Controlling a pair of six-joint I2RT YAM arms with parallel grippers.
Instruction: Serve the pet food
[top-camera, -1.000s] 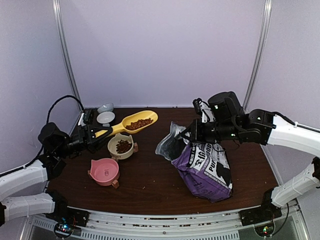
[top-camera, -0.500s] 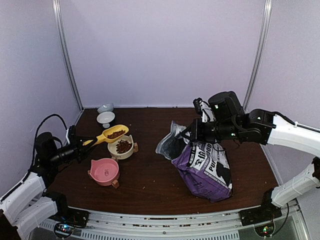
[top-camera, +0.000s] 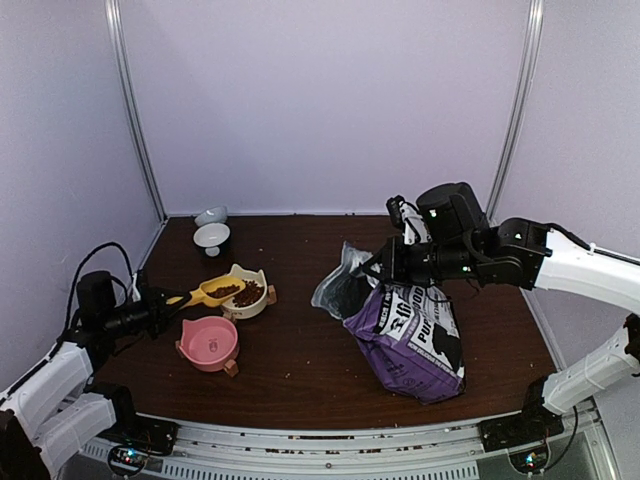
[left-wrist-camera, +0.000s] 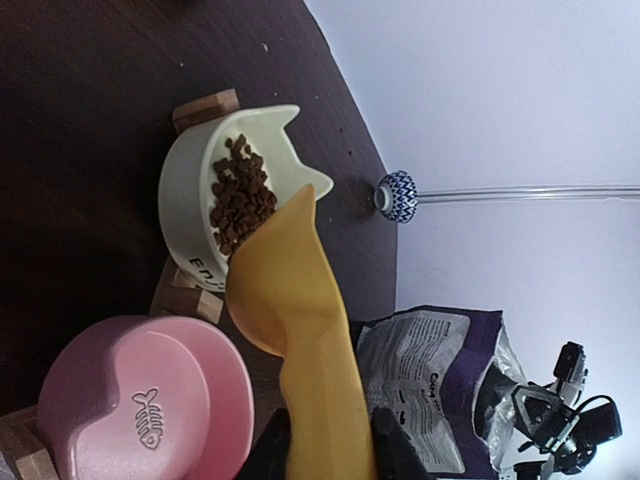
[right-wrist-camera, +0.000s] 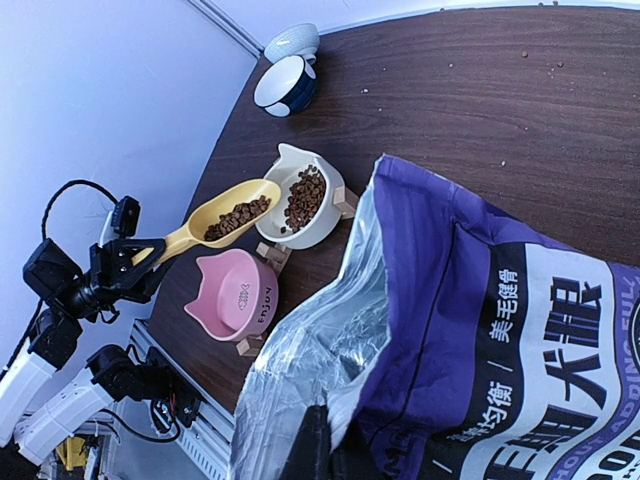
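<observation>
Tabletop tally: bowls, scoop, bag, kibble, arms.
Four bowls: one cream cat-eared ceramic bowl (right-wrist-camera: 300, 236), one pink cat-eared bowl (top-camera: 209, 342) with a fish emblem, and two small round ones in the far left corner, a blue-and-white patterned bowl (right-wrist-camera: 287, 84) and a pale bowl (right-wrist-camera: 292, 42). One yellow plastic scoop (left-wrist-camera: 300, 320). One purple-and-white printed bag (top-camera: 410, 340). Dark reddish-brown kibble (left-wrist-camera: 240, 195) in two heaps: one in the cream bowl, one in the scoop. Two white-and-black robot arms: left arm (top-camera: 45, 375), right arm (top-camera: 590, 270).
</observation>
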